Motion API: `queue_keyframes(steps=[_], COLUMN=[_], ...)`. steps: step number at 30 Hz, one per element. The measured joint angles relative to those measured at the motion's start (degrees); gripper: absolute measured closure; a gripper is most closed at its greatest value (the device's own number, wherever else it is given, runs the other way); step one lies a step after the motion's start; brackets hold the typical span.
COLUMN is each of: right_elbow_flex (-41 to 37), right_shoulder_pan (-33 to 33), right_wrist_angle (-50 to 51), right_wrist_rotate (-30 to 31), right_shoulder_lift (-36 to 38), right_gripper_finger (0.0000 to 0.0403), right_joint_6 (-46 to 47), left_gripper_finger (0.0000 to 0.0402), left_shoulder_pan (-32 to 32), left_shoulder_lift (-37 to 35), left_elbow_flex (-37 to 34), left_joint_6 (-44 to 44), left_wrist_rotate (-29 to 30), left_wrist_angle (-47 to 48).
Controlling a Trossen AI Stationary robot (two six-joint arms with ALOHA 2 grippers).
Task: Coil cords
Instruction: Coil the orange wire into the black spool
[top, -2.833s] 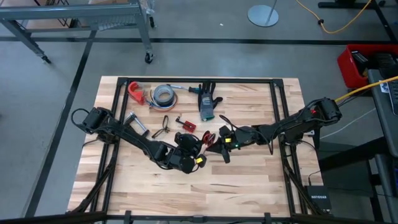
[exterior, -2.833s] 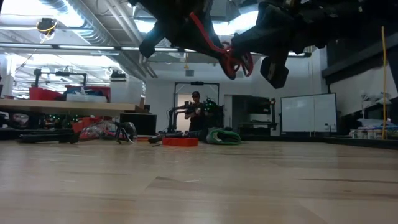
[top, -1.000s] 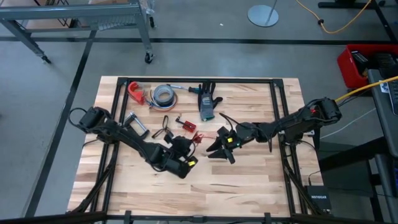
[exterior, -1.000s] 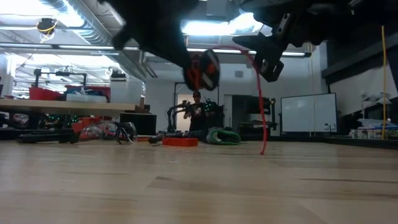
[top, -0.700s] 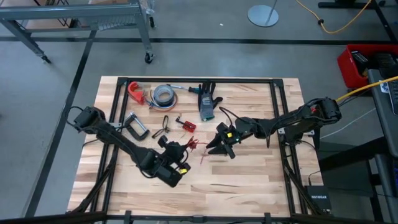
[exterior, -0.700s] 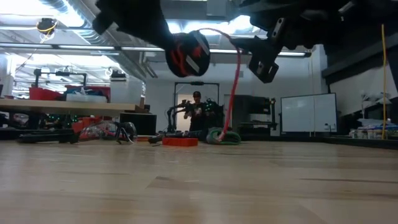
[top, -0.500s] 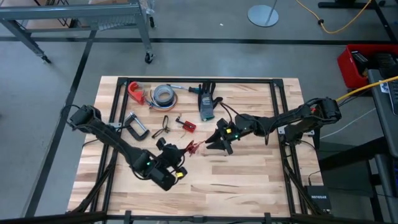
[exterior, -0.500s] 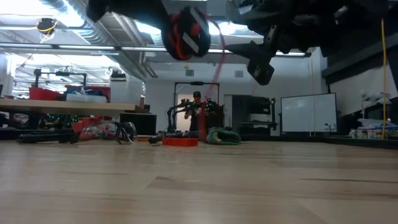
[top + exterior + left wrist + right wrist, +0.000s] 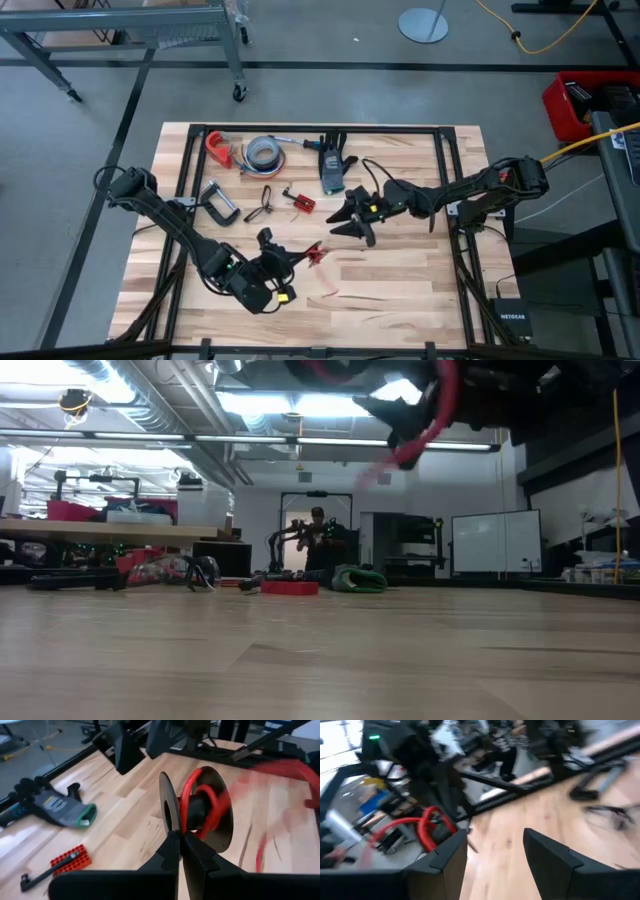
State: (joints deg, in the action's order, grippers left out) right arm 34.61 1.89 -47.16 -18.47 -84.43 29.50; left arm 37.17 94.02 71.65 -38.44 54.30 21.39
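Two grippers work mid-table in the high view: your left gripper [image 9: 300, 255] carries the red cord [image 9: 316, 253] on a spool, and the right gripper [image 9: 352, 222] hangs beyond it toward the glove [image 9: 333, 173], with bare table [image 9: 420, 290] to spare.

Low view: cord slack trails in the air, clear of the wood.

Left wrist: fingers [image 9: 172, 852] pinch the spool's disc [image 9: 168, 815], clamped.

Right wrist: jaws spread, empty; they point past the spool.

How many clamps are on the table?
2. A red clamp lies at the table's far left corner, beside the grey tape roll. A silver clamp lies nearer, by the left arm. The arms may hide more.
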Motion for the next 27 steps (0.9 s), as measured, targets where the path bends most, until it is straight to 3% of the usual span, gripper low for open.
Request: queue_keyframes(steps=[5,11,16,21,27], right_elbow_flex=[0.0,0.0,0.0,0.0,0.0], right_shoulder_pan=[0.3,3.7,6.9,8.0,8.0], right_wrist_angle=[-0.4,-1.0,-1.7,-2.4,-2.8], right_wrist_rotate=[-5.2,-5.1,-0.9,3.4,2.3], right_shoulder_lift=[0.0,0.0,0.0,0.0,0.0], right_gripper_finger=[0.0205,0.0205,0.0205,0.0205,0.0205], right_joint_6=[-2.9,-8.7,-14.2,-17.3,-17.5], left_gripper_finger=[0.0401,0.0401,0.0401,0.0401,0.0401], left_shoulder_pan=[0.0,0.0,-0.1,-0.4,-0.8], left_shoulder_lift=[0.0,0.0,0.0,0.0,0.0], left_elbow_flex=[0.0,0.0,0.0,0.0,0.0], left_joint_6=[4.8,7.9,8.6,10.4,14.8], left_wrist_rotate=[-1.7,-1.9,-2.2,-6.6,-7.9], left_wrist_angle=[-4.1,-8.0,-8.9,-11.8,-15.1])
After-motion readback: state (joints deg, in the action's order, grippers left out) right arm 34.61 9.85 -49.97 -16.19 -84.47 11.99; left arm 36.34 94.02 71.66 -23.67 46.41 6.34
